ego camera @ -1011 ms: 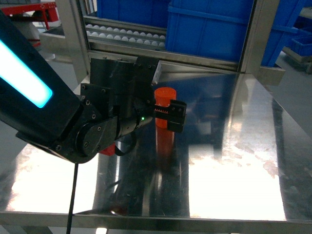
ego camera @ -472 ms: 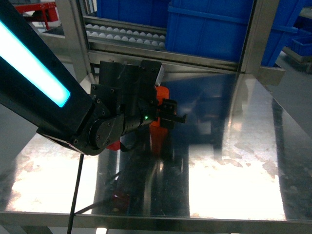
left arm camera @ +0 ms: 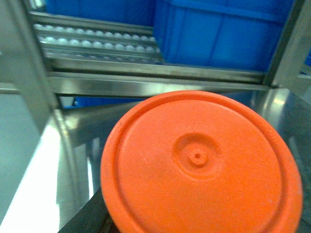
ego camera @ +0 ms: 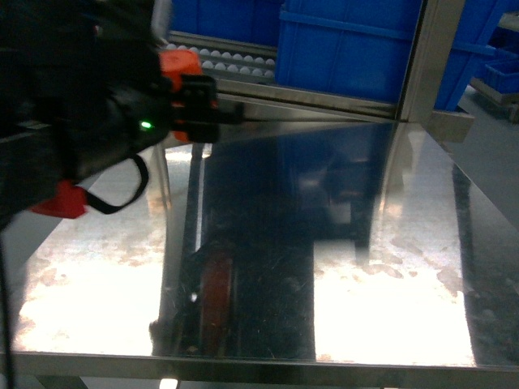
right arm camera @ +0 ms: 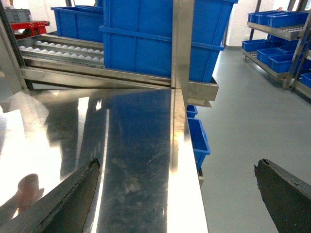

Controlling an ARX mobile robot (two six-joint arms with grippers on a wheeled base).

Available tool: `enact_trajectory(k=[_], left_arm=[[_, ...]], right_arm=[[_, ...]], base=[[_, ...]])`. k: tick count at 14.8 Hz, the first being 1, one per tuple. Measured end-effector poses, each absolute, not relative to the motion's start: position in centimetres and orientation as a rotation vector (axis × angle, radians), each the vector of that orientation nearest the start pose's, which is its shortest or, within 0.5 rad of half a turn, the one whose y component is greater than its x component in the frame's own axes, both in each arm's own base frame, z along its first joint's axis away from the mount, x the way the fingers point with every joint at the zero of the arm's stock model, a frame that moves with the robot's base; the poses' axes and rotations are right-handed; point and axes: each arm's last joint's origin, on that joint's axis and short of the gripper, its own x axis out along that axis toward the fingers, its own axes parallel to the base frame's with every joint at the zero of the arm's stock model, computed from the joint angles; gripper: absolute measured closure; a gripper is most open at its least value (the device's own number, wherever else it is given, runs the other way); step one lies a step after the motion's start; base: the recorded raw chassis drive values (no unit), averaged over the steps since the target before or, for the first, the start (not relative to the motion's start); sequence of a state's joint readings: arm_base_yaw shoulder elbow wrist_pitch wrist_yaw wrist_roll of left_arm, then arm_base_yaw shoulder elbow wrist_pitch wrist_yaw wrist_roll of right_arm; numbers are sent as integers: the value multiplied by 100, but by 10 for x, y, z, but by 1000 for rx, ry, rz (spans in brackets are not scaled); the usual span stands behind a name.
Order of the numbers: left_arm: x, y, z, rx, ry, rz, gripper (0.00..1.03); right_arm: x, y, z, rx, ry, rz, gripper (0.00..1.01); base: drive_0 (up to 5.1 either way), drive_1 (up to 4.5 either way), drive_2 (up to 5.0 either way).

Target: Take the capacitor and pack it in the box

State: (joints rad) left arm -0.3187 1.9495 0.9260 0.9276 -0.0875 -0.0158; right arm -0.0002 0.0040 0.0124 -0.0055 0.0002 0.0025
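Filling most of the head view: a polished steel surface [ego camera: 389, 267], glaring with reflections. Backed by big blue bins [ego camera: 349, 44] on a metal rack, with a row of white rollers [ego camera: 227, 58] beside them. No box to be seen in any view, so no telling where it stands.

Looming close at upper left: the left tool [ego camera: 195, 105], dark and blurred, clamped on the capacitor [ego camera: 180, 63]. Held high off the surface, near the rack. Seen from the left wrist as a broad orange disc [left arm camera: 199, 165] with a raised ring and a small dimple at its centre, one dark finger just showing beneath it.

In the right wrist view: the right tool [right arm camera: 177, 189] spread wide and holding nothing, hanging over the surface's right edge with grey floor beyond.

Smallest of all: a green light [ego camera: 146, 126] glowing on the left tool's body.

Probably a light, stiff plastic cylinder with smooth and likely slippery sides. Best gripped across the round body, squarely, rather than by the cap. Worth keeping upright on the way over.

No brand, label or writing readable on the capacitor, the bins or the rack.
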Motion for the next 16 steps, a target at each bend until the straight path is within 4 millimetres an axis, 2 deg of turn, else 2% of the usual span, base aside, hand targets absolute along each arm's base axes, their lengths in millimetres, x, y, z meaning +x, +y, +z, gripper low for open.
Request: enact_trajectory(k=[2, 3, 6, 11, 15, 16], left_arm=[[321, -92, 173, 4, 86, -136, 58], [289, -82, 173, 5, 98, -115, 58], [216, -58, 170, 16, 123, -40, 58], [192, -50, 169, 10, 132, -23, 58], [190, -49, 177, -5, 91, -32, 58], [173, -32, 172, -13, 22, 7, 58]], right_arm=[[97, 0, 167, 2, -3, 0, 3], [97, 0, 167, 2, -3, 0, 3], [97, 0, 167, 2, -3, 0, 3], [97, 0, 167, 2, -3, 0, 3], [97, 0, 167, 2, -3, 0, 3], [97, 0, 167, 2, -3, -1, 3]], base=[[0, 0, 0], [0, 0, 0], [0, 0, 0], [0, 0, 0], [0, 0, 0], [0, 0, 0]])
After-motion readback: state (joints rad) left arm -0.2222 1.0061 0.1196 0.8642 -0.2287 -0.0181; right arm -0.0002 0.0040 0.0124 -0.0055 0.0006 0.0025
